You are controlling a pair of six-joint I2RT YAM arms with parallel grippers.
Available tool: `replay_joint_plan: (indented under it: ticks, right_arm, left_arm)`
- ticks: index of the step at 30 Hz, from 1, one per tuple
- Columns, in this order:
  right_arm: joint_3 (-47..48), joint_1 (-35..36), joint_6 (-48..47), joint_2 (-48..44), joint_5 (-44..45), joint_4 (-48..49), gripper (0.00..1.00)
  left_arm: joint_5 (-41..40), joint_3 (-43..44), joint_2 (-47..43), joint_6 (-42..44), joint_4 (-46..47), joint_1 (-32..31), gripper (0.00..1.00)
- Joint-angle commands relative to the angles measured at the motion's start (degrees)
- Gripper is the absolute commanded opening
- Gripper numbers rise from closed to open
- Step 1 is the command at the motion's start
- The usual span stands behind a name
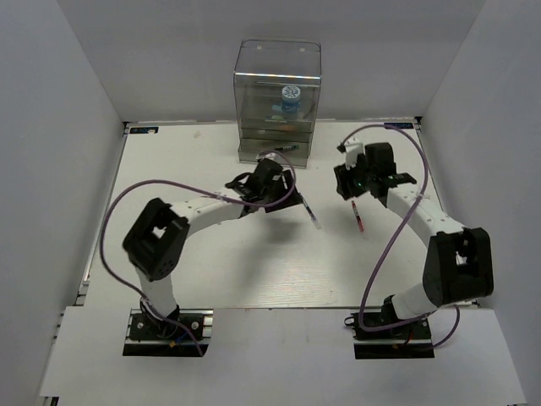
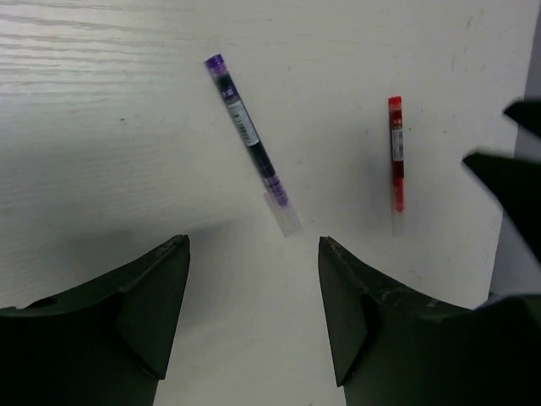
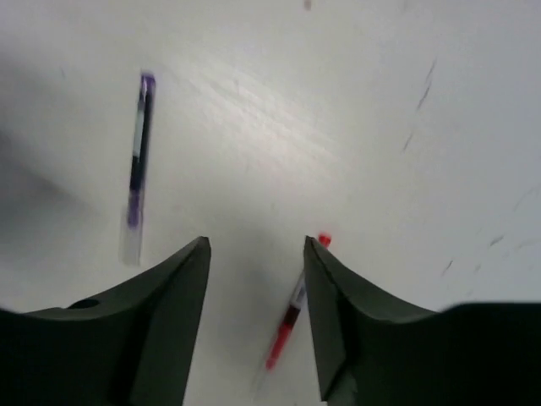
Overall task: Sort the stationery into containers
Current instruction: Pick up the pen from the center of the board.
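The purple pen (image 2: 252, 144) is seen lying slantwise on the table (image 2: 101, 101) in the upper middle of the left wrist view. The red pen (image 2: 396, 152) lies apart at its right. Neither is touched. The left gripper (image 2: 254, 254) is spread wide below the purple pen, with nothing held. The right gripper (image 3: 256, 249) is likewise parted and empty, and the red pen is seen between its fingers, low in that view. The organiser (image 1: 277, 76) is set at top centre of the overhead view, with a roll (image 1: 290, 100) inside.
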Motion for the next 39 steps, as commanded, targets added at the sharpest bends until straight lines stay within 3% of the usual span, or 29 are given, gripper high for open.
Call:
replay_joint_plan:
  ticks: [1,7,13,19,25,34,39]
  right_arm:
    - [-5.45,-2.19,6.88,-5.63,-2.62,-3.77,0.57]
    - [-15.99,-4.74,10.22,-19.24,-3.43,0.53,0.61]
    - [-18.56,-7.82,10.4,-25.14,-0.79,2.73,0.65]
    - [-19.0,-9.93,10.75,-26.82,-1.58,3.08,0.65]
    - [-19.17,-10.72,11.37,-28.93,-2.02,3.7,0.65]
    - [-19.79,-11.33,11.63,-30.95,-2.46,4.23,0.65]
    - [-19.97,-11.25,11.81,-31.04,-2.99,4.32,0.65]
  left_arm:
    - [-7.19,11.29,7.09,-5.72,-14.89,-3.2,0.72]
    - [-13.35,30.1,21.14,-9.51,-29.14,-7.43,0.72]
    - [-16.17,49.81,33.29,-12.76,-45.61,-8.58,0.71]
    - [-17.32,51.22,35.66,-13.81,-45.61,-9.1,0.7]
    - [-17.32,62.64,42.44,-13.29,-55.36,-9.1,0.68]
    - [-17.93,58.79,43.67,-11.54,-60.2,-9.1,0.67]
    - [-20.92,55.01,41.84,-9.78,-62.49,-9.1,0.56]
